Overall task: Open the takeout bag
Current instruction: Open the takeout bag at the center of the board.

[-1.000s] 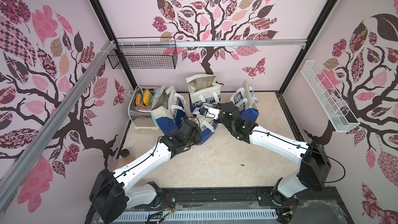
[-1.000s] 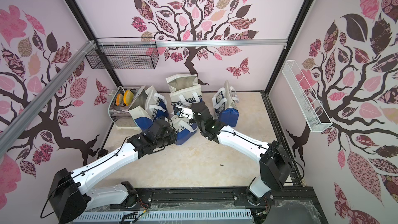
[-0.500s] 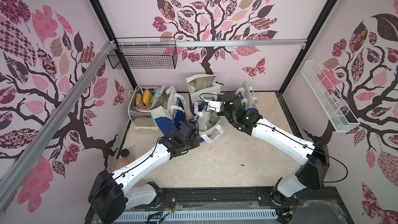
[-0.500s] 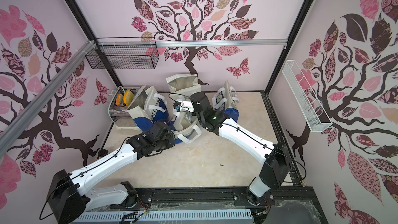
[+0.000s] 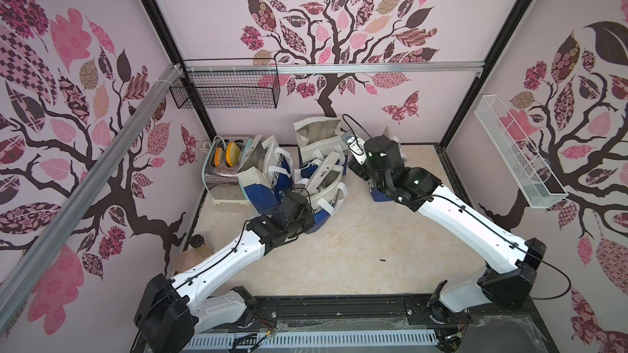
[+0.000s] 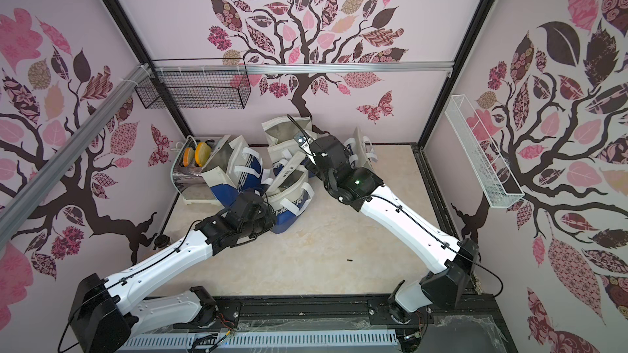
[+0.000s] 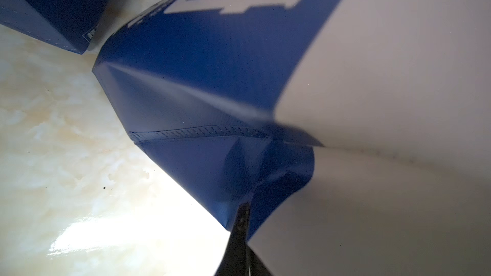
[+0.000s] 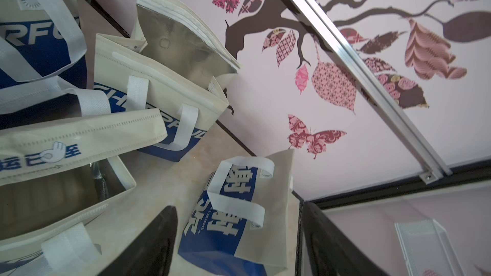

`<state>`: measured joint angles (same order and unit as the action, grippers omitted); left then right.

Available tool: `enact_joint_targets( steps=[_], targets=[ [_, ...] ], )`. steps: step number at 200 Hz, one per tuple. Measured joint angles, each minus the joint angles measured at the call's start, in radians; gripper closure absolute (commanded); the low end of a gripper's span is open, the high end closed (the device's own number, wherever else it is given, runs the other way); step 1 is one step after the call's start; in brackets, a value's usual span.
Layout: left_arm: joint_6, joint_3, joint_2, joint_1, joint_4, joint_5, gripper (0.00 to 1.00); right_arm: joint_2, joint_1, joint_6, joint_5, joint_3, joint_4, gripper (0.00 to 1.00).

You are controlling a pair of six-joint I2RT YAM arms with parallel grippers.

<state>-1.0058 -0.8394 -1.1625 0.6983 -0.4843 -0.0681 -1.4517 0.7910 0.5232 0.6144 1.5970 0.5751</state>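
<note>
My left end effector [image 7: 244,215] is pressed together, pinching a side fold of the cream-and-blue fabric takeout bag [image 5: 324,195]. The bag stands open-mouthed on the marbled beige counter [image 5: 373,249]. My right end effector [image 8: 237,208] is spread wide and empty, just beside the bag's top.

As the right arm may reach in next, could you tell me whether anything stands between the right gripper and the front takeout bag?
Nothing visible does: the open right gripper hangs apart from the front takeout bag, its raised flap and mouth unobstructed.
</note>
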Motion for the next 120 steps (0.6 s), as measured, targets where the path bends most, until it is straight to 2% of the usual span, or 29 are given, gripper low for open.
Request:
enact_joint_targets(
  steps=[12,30,44,56,84,93,107,120],
  targets=[
    [-0.013,0.003,-0.005,0.0,0.019,-0.01,1.0,0.027,-0.013,-0.078,0.012,-0.034,0.035,0.23],
    [-0.021,-0.003,-0.026,0.0,0.045,-0.031,0.87,0.067,-0.044,-0.201,0.008,-0.086,0.103,0.24],
    [-0.034,-0.012,-0.05,0.0,0.059,-0.043,0.67,0.101,-0.09,-0.295,-0.005,-0.122,0.155,0.24],
    [-0.031,-0.018,-0.073,0.0,0.06,-0.049,0.57,0.133,-0.125,-0.36,-0.019,-0.142,0.202,0.24],
    [-0.036,-0.021,-0.084,0.0,0.06,-0.052,0.41,0.195,-0.166,-0.444,-0.04,-0.145,0.279,0.23],
    [-0.027,-0.021,-0.076,0.0,0.057,-0.051,0.3,0.209,-0.166,-0.461,-0.05,-0.145,0.298,0.23],
    [-0.022,-0.018,-0.05,0.0,0.05,-0.053,0.22,0.222,-0.166,-0.487,-0.069,-0.145,0.326,0.22],
    [-0.016,-0.006,0.0,0.0,0.046,-0.055,0.2,0.226,-0.167,-0.513,-0.089,-0.145,0.346,0.22]
  ],
)
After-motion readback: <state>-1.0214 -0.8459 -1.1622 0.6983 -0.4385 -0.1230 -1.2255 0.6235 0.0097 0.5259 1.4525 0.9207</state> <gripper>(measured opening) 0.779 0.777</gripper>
